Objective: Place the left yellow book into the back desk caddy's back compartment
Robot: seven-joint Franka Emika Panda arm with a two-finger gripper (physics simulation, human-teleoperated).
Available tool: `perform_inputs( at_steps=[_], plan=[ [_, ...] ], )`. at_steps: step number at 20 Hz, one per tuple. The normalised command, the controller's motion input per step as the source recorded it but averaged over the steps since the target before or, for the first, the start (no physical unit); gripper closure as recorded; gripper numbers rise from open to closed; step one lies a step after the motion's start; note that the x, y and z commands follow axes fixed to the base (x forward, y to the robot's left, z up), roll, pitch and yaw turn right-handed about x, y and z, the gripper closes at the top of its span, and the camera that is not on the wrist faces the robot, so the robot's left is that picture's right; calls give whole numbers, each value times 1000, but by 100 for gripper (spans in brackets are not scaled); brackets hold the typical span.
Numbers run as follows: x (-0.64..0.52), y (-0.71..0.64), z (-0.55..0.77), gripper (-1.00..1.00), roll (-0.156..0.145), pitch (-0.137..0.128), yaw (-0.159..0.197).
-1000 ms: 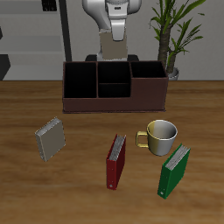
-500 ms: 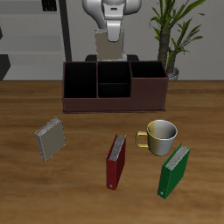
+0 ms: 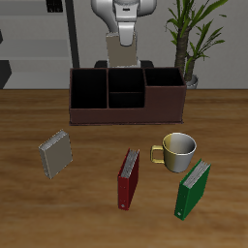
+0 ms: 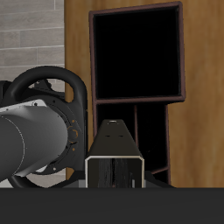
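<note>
Holding the tan book (image 3: 116, 48) upright in the closed hand (image 3: 118, 37), above the back of the caddy (image 3: 126, 108) on the desk (image 3: 29, 203). Nudged slightly sideways a second ago, steady since. Probably lined up over the back compartment, ready for lowering.

A dark-brown desk caddy (image 3: 126, 97) stands at the back of a wooden table (image 3: 29, 208), the robot arm (image 3: 121, 29) raised behind it. Nearer the front lie a grey-tan book (image 3: 56, 153), a red book (image 3: 128, 178), a green book (image 3: 192, 188) and a mug (image 3: 178, 151).
</note>
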Motion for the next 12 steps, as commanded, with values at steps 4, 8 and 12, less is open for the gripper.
perform_inputs(
  at_steps=[4, 8, 12],
  plan=[
    [10, 81, -60, 100, 17, 16, 6],
    [-3, 34, -56, 100, 8, 13, 6],
    [2, -164, -125, 100, -31, 26, 2]
  ],
)
